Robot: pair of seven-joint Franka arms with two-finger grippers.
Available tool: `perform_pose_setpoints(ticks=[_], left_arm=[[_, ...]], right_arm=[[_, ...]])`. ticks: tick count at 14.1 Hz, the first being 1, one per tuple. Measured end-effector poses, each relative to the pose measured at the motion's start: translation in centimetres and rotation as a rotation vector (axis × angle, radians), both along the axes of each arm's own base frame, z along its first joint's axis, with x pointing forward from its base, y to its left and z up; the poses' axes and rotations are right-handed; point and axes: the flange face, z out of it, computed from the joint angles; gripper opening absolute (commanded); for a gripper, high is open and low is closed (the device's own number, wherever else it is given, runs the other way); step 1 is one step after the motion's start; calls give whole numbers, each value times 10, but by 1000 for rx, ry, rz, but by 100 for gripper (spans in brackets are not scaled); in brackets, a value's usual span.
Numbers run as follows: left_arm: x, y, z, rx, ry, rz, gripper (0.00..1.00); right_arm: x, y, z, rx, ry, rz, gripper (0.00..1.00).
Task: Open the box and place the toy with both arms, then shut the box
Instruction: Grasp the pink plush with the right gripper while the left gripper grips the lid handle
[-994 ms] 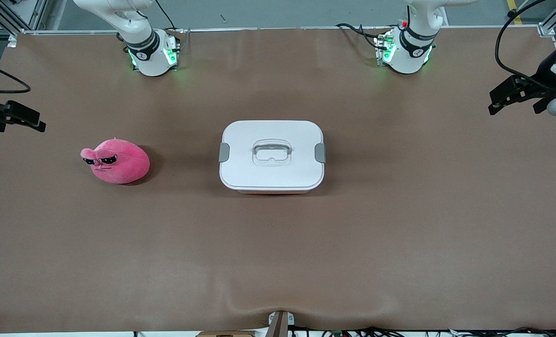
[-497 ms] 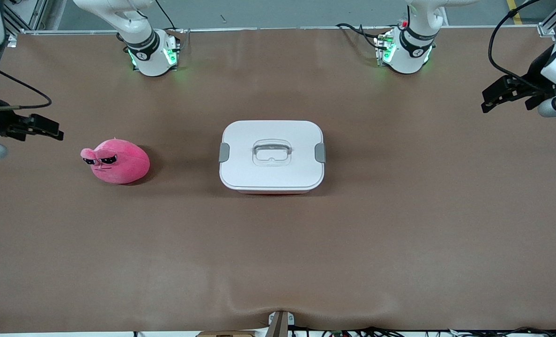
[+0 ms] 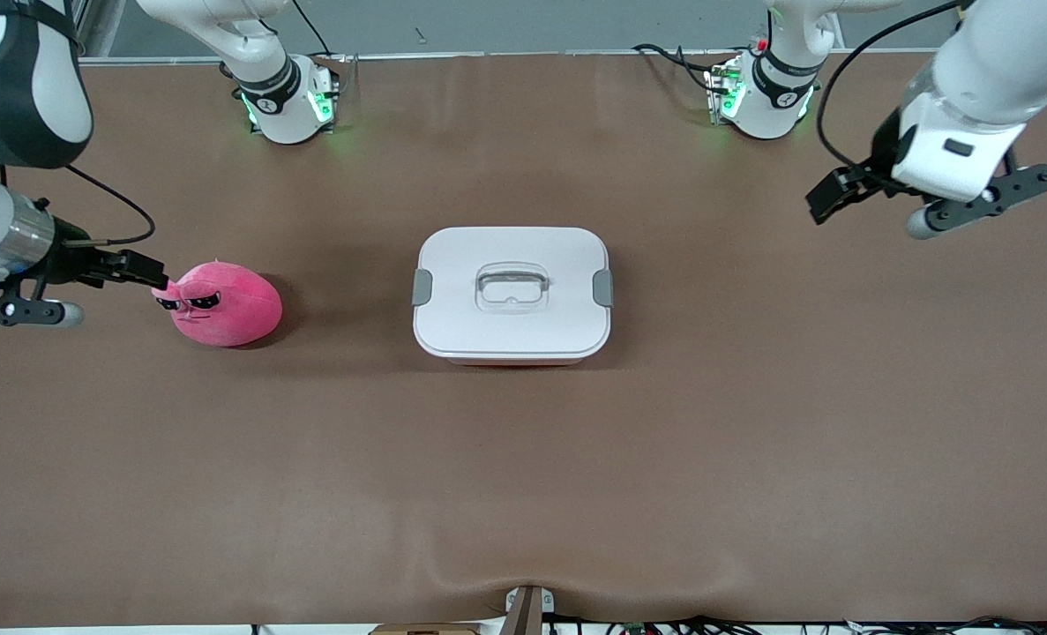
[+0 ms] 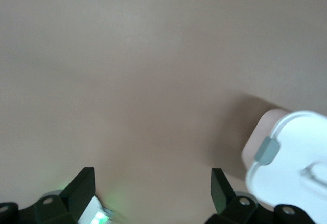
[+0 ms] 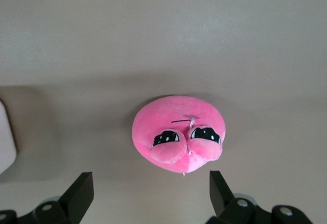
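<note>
Brown table (image 3: pixel 752 441) – white-lidded box (image 3: pixel 512 294) at centre, lid on, both grey clips down. Pink toy (image 3: pixel 223 304) toward right arm's end. Right gripper (image 3: pixel 139 267) over table just beside toy, fingers spread, empty. Left gripper (image 3: pixel 827 198) over table toward left arm's end – fingers spread, empty.

The box (image 3: pixel 512 295) sits in the middle of the table (image 3: pixel 752 459), with its lid (image 3: pixel 512 289) on top. The toy (image 3: pixel 221 304) lies on the table, well apart from the box, toward the right arm's end. The right gripper (image 3: pixel 148 270) is up over the table just beside the toy, on the side away from the box. The left gripper (image 3: pixel 827 196) is up over the table, well apart from the box, toward the left arm's end.
</note>
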Motion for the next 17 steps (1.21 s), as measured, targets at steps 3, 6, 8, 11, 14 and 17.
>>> perform_pose_setpoints(ticks=[3, 6, 8, 11, 14, 17], left_arm=[[-9, -57, -31, 5, -25, 195, 100], [-18, -94, -53, -14, -68, 363, 100], [-22, -114, -64, -35, -91, 483, 100], [-41, -156, -81, -71, -113, 617, 100], [-59, -190, -87, -131, -141, 733, 100], [-75, -216, -101, -164, -170, 836, 100]], right_arm=[[-7, -2, -33, -2, 13, 0, 100], [-9, -1, -43, -14, 18, 88, 100], [-9, 1, -51, -23, 10, 117, 100], [-16, 0, -79, -29, 13, 124, 100], [-29, 0, -105, -27, 58, 125, 80], [-31, 0, -109, -26, 66, 125, 68]])
